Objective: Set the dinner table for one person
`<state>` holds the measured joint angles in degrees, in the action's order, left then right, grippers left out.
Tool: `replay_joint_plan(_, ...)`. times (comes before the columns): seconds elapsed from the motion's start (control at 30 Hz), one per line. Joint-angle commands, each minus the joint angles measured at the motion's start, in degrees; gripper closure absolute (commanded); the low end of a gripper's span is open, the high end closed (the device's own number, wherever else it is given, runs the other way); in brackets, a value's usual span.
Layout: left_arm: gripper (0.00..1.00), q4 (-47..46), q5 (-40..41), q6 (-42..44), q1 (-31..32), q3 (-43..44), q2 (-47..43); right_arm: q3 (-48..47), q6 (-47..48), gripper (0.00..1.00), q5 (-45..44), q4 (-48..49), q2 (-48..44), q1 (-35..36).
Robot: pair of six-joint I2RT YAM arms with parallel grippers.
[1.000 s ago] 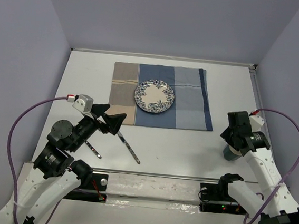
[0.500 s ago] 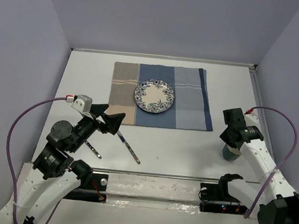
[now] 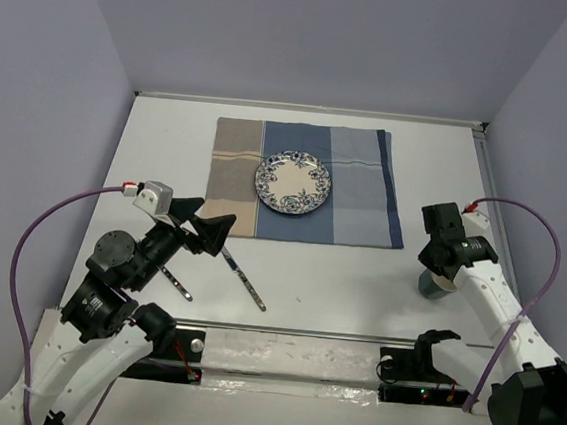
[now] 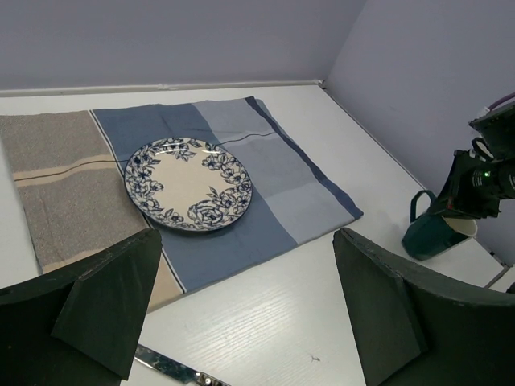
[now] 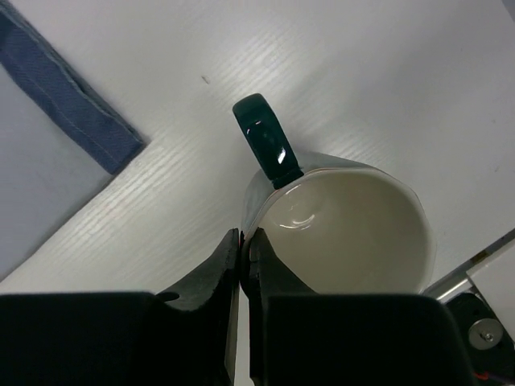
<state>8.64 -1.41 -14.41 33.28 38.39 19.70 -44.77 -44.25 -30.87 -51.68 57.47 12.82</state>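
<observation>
A blue-patterned plate (image 3: 293,182) lies on the blue-and-beige striped placemat (image 3: 365,195) on the white dinner table (image 3: 338,273). It also shows in the left wrist view (image 4: 188,182). My right gripper (image 3: 444,260) is shut on the rim of a dark green mug (image 5: 342,217) with a white inside, right of the placemat; one finger is inside, one outside. The mug shows in the left wrist view (image 4: 434,232). My left gripper (image 3: 209,227) is open and empty above a knife (image 3: 244,279) and another utensil (image 3: 175,282).
The placemat's near right corner (image 5: 96,133) lies just left of the mug. A metal rail (image 3: 292,332) runs along the near table edge. Grey walls stand at the back and both sides.
My right gripper with the mug has shifted slightly left, toward the placemat. The left arm has barely moved.
</observation>
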Motion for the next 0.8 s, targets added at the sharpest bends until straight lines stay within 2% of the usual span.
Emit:
replay_joint_plan(0.0, 0.01, -2.4, 0.3, 0.7, 0.2, 1.9, 0.4, -7.5, 7.7, 1.0, -0.9, 9.5, -0.6, 0.2)
replay_joint_plan(0.1, 0.01, -2.3, 0.4, 0.8, 0.1, 2.0, 1.3, -13.5, 12.8, 1.0, 0.9, 14.4, 2.5, 0.2)
replay_joint_plan(0.2, 0.01, -2.4, 0.8, 0.8, 0.0, 1.9, 1.1, -21.3, 19.7, 1.0, 3.9, 21.1, 9.6, 1.4)
replay_joint_plan(0.3, 0.01, -2.4, 0.8, 0.7, -0.1, 1.9, 1.3, -29.6, 26.8, 1.0, 7.7, 25.1, 20.5, 2.6)
replay_joint_plan(0.33, 0.01, -2.4, 0.8, 0.7, -0.1, 1.9, 1.6, -36.0, 29.8, 1.0, 9.4, 25.8, 26.6, 2.6)
replay_joint_plan(0.4, 0.01, -2.2, 0.8, 0.8, -0.1, 1.8, 1.6, -42.9, 33.2, 1.0, 11.5, 26.3, 32.5, 3.2)
replay_joint_plan(0.43, 0.01, -2.1, 0.8, 0.8, -0.2, 1.8, 1.8, -49.6, 35.8, 1.0, 12.9, 26.5, 35.4, 3.2)
replay_joint_plan(0.53, 0.01, -2.0, 0.8, 0.8, -0.2, 1.9, 1.9, -59.3, 41.1, 1.0, 17.7, 26.5, 46.2, 3.2)
replay_joint_plan(0.57, 0.01, -2.0, 0.9, 0.8, -0.2, 1.8, 1.9, -65.3, 41.7, 1.0, 18.5, 26.2, 48.7, 3.2)
replay_joint_plan(0.67, 0.01, -2.0, 2.6, 0.9, -0.1, 1.9, 2.4, -74.1, 44.6, 1.0, 20.8, 24.9, 58.4, 3.2)
replay_joint_plan(0.77, 0.01, -1.7, 3.3, 1.0, -0.2, 1.9, 2.6, -87.6, 45.4, 1.0, 23.0, 20.1, 67.0, 3.2)
